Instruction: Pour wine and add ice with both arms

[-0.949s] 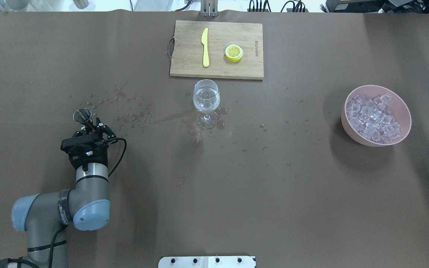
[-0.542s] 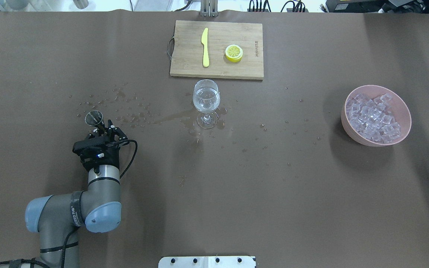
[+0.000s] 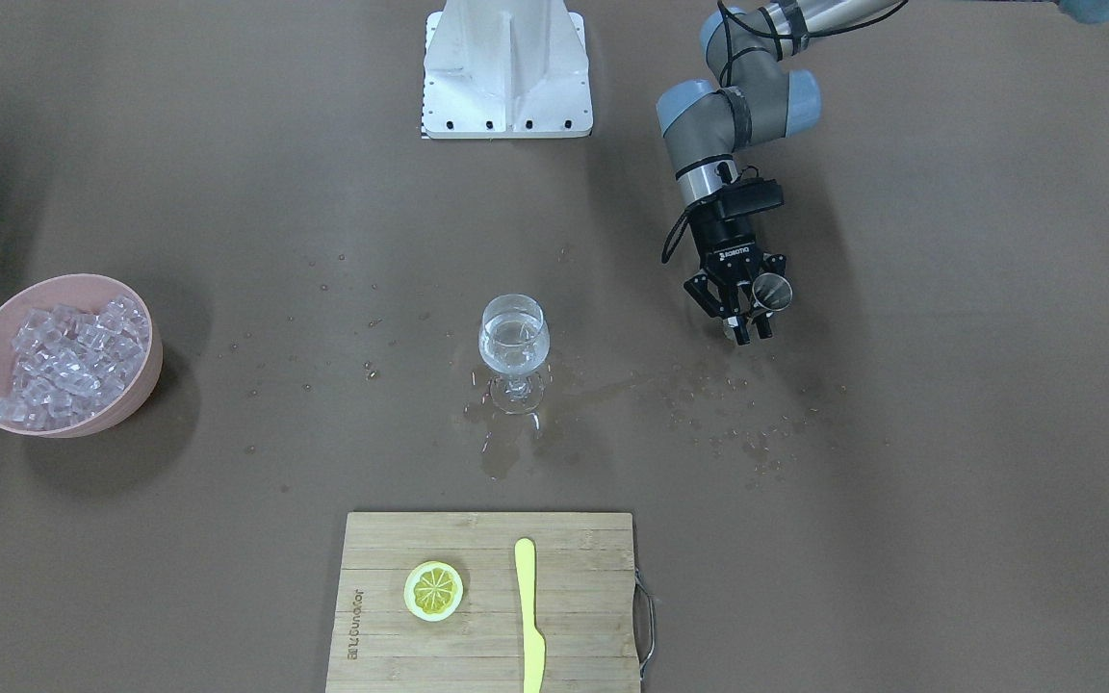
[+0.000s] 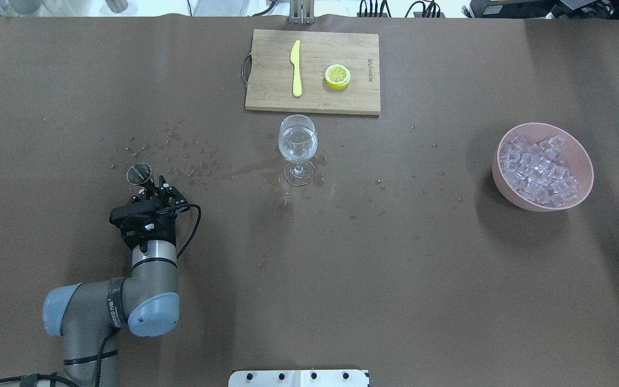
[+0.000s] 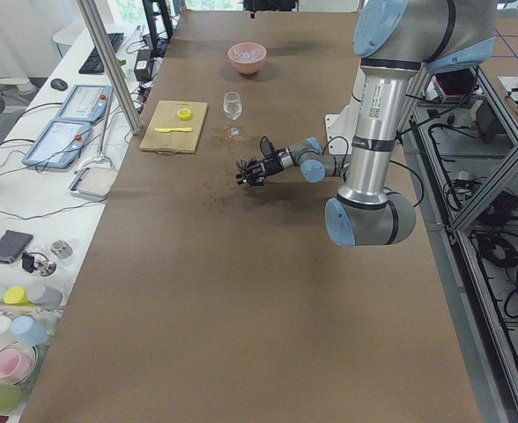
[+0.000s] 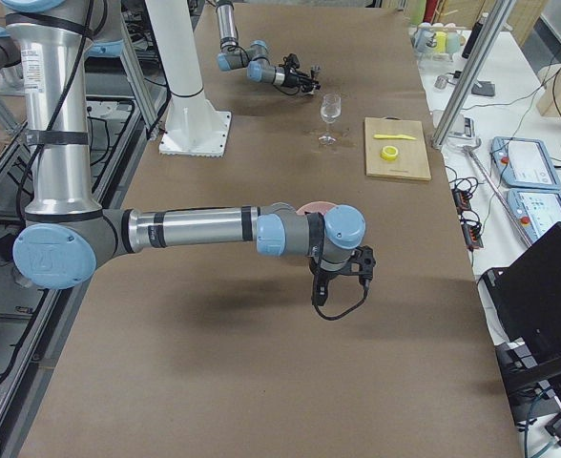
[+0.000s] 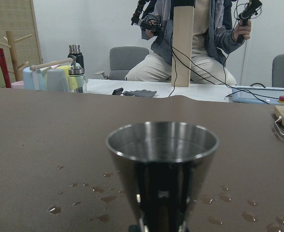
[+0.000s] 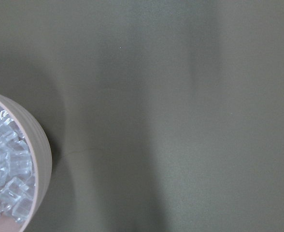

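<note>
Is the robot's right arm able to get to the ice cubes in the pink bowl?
Probably yes. The right arm's tool hangs close by the pink bowl. Nothing stands between them, and the ice lies uncovered in the open bowl.

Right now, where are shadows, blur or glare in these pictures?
Right wrist view: soft, broad shadow bands across the table, pink bowl cropped. Overhead view: dark shadow at the table's right edge, glints on the ice. Left wrist view: metal cup sharp, lower body dark.

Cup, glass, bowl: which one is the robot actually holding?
The small metal cup, clamped in the jaws of the left gripper; the wine glass and pink bowl stand free.
</note>
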`<state>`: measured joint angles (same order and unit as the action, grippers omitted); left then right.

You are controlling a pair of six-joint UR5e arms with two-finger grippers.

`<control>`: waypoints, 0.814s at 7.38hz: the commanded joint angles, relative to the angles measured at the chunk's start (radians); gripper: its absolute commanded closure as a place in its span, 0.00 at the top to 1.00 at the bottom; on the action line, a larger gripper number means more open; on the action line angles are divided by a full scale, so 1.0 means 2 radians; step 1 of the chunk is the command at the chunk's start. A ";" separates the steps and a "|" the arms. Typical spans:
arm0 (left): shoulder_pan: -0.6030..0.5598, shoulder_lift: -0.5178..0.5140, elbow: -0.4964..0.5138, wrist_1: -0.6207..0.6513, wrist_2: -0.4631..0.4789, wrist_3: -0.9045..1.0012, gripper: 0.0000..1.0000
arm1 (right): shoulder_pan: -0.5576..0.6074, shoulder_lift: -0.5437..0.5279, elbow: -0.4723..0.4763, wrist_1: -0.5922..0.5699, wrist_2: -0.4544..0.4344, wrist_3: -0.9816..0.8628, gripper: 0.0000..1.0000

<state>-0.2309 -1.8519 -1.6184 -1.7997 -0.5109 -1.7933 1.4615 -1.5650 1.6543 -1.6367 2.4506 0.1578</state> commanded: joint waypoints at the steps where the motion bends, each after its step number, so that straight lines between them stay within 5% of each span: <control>1: 0.000 0.000 0.003 0.000 0.000 -0.002 0.00 | -0.001 0.000 0.000 0.000 0.000 0.000 1.00; 2: 0.000 0.000 0.002 0.000 0.000 -0.003 0.17 | -0.001 -0.001 0.000 0.000 0.000 0.000 1.00; 4: 0.001 0.000 0.004 0.001 0.001 -0.003 0.84 | -0.001 -0.001 0.000 0.000 0.000 0.000 1.00; 5: 0.001 0.000 0.003 0.001 0.001 -0.011 0.97 | -0.001 -0.001 -0.001 0.000 0.000 0.000 1.00; 6: 0.001 0.000 0.002 0.001 0.001 -0.014 0.98 | -0.001 -0.001 -0.002 0.000 0.000 0.000 1.00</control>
<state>-0.2286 -1.8518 -1.6126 -1.7980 -0.5095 -1.8110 1.4604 -1.5661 1.6521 -1.6368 2.4513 0.1580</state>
